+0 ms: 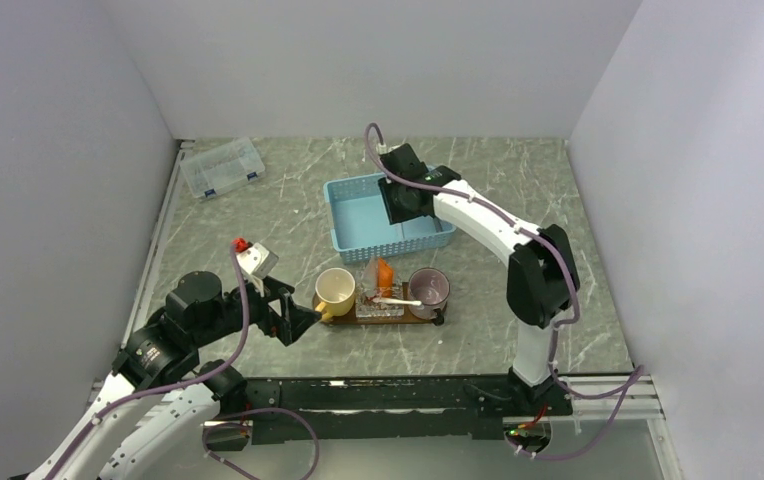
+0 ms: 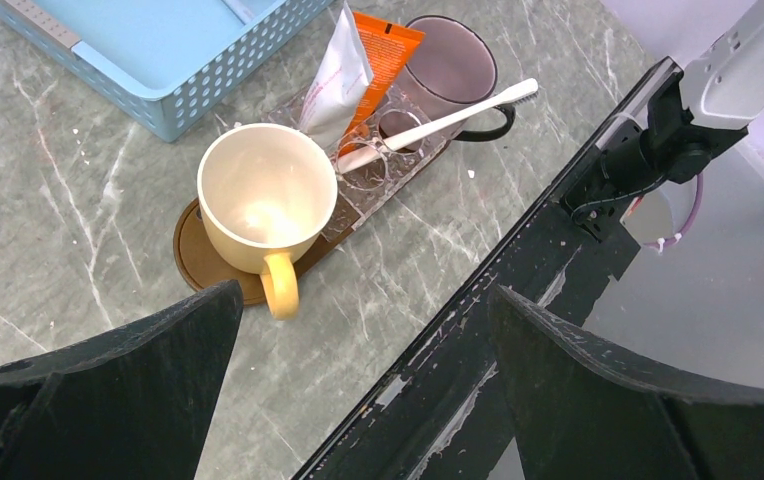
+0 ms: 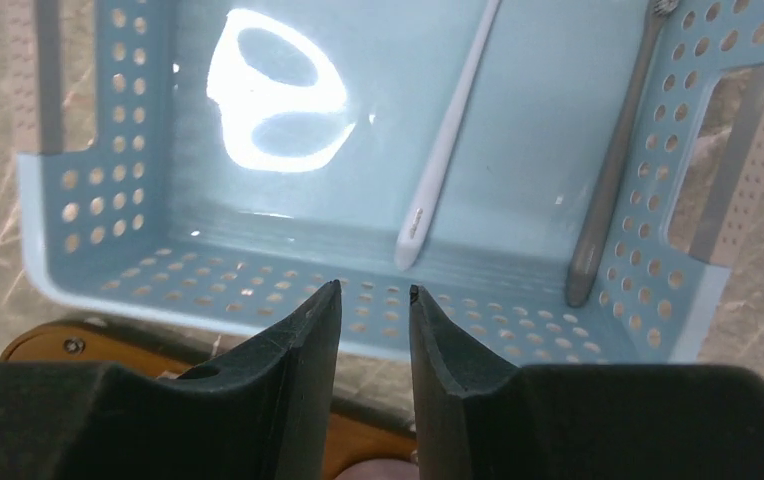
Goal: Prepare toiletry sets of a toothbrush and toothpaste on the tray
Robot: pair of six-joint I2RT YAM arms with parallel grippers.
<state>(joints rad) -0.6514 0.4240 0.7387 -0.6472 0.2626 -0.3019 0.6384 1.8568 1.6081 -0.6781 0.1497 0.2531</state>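
Right gripper (image 3: 374, 292) hangs over the basket (image 3: 208, 265), fingers drawn almost together with a small gap between them and nothing held, aimed down at a white brush (image 3: 448, 140) lying loose on the basket floor. A grey brush (image 3: 618, 150) lies along the side wall. The pose suggests a pick being lined up on the white one, and the gap is wide enough to straddle it as it stands. Left gripper (image 2: 366, 295), spread wide and empty, sits high off the tray's left end, near the handle of the cream mug (image 2: 258, 195), likely held back to leave the other arm room. On the tray (image 2: 198, 255) the cream mug stands empty at one end and a purple mug (image 2: 453, 75) at the other, with a clear holder (image 2: 378, 170) between them. A white tube (image 2: 333, 85) and an orange tube (image 2: 383, 60) lean in the holder, and a toothbrush (image 2: 438, 122) lies across it, head by the purple mug. Neither mug holds a brush or paste, so the sets look unfinished.
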